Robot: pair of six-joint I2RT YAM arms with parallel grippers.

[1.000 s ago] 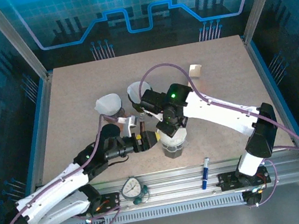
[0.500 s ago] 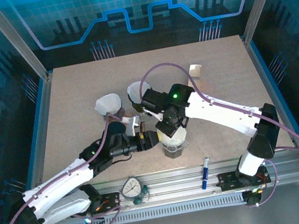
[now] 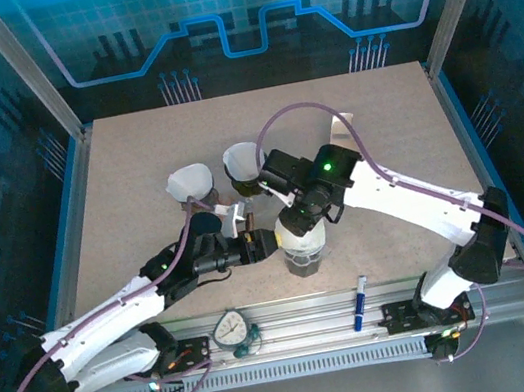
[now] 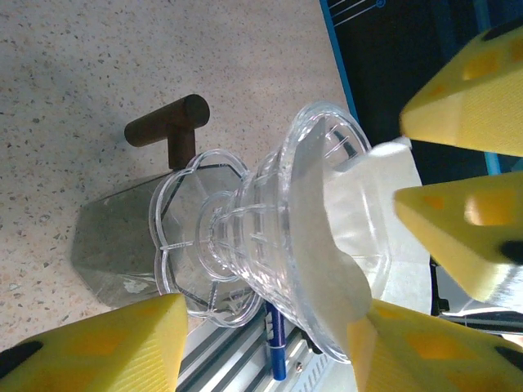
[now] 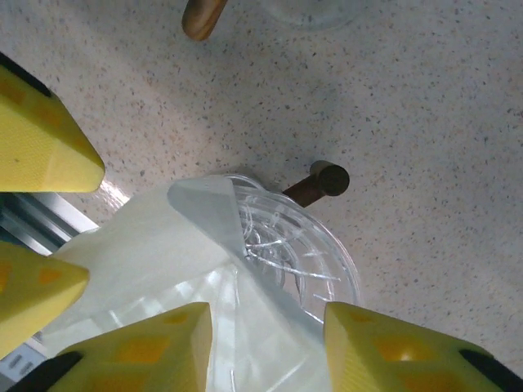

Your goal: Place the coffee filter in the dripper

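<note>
Right pincer [image 5: 265, 327] hovers just above the clear ribbed cone dripper [image 5: 310, 269], jaws apart, gripping nothing. White paper filter [image 5: 147, 245] lies crooked in it, one side over the rim. Seating seems underway; next needs a gentle downward press.

Dripper [image 4: 245, 237]: clear plastic cone, ribbed inside, with a scalloped flange at its base. It is seated upright on a smoky glass server [image 4: 102, 253] that has a brown stub handle, and is set near the front middle of the table.

Coffee filter [image 5: 155, 245]: white, thin, slightly see-through paper. It is lodged partly inside the cone and bunched against one side, not spread flat to the wall. One folded flap is seen across the mouth, and an edge is raised above the rim. The ribs on the handle side of the cone are left uncovered. How deep the tip is seated cannot be told.
</note>
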